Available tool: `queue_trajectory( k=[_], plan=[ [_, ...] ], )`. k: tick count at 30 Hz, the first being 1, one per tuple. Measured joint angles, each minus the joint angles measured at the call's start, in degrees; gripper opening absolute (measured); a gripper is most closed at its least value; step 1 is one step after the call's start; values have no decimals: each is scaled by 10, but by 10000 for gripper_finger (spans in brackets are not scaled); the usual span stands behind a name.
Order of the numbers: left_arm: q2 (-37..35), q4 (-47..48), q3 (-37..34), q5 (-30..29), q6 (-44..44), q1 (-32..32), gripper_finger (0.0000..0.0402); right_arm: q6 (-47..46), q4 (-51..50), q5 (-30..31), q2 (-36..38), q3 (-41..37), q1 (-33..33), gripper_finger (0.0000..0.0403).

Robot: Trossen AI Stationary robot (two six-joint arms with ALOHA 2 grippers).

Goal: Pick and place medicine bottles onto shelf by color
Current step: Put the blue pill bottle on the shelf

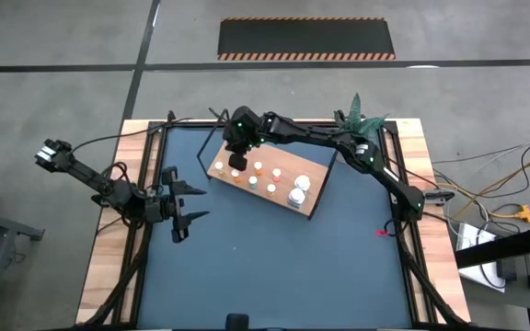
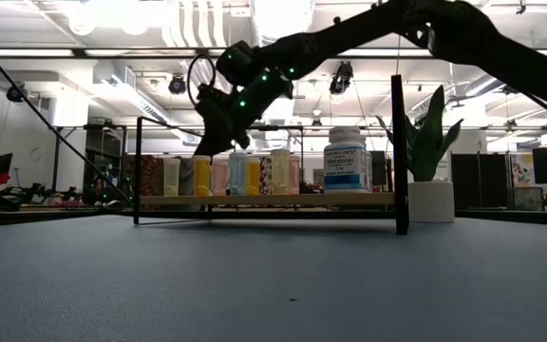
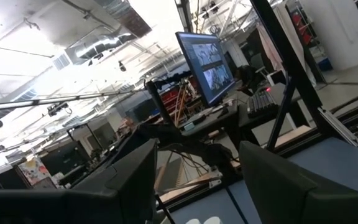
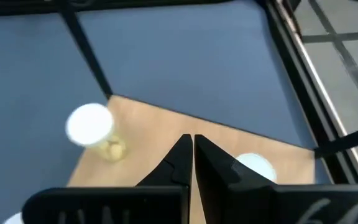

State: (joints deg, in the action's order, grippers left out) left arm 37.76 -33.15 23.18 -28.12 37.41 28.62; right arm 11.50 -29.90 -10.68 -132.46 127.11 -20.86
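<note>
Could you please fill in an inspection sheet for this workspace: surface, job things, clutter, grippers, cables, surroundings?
Surface: dark blue tabletop, bare in front.
Job things: small medicine bottles and two bigger white bottles stand on the wooden shelf.
Clutter: potted plant beside the shelf.
Grippers: right gripper shut, empty, above the shelf's left end; left gripper open, empty, waiting left of the shelf.
Cables: loose yellow and grey cables on the floor to the right.
Surroundings: striped floor mat; monitor on a desk.

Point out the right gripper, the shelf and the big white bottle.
right gripper (image 1: 238,162): high view, fingertips above the shelf.
shelf (image 1: 316,175): high view, bare wood of the board.
big white bottle (image 2: 347,160): low view, its label.
</note>
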Motion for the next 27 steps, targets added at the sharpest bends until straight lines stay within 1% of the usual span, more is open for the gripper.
queue_trajectory(
  k=[6,11,20,25,27],
  plan=[
    [0,-1,0,0,0,0,212,-4,18,14,0,-3,3,9],
    [-1,-1,0,0,0,0,212,6,6,74,1,-1,4,9],
    [0,-1,0,0,5,0,212,8,-8,79,2,-1,4,9],
    [-1,-2,0,0,5,0,212,21,-11,122,5,3,3,9],
    [-1,-2,0,0,5,0,212,21,-11,125,5,3,3,9]
  ],
)
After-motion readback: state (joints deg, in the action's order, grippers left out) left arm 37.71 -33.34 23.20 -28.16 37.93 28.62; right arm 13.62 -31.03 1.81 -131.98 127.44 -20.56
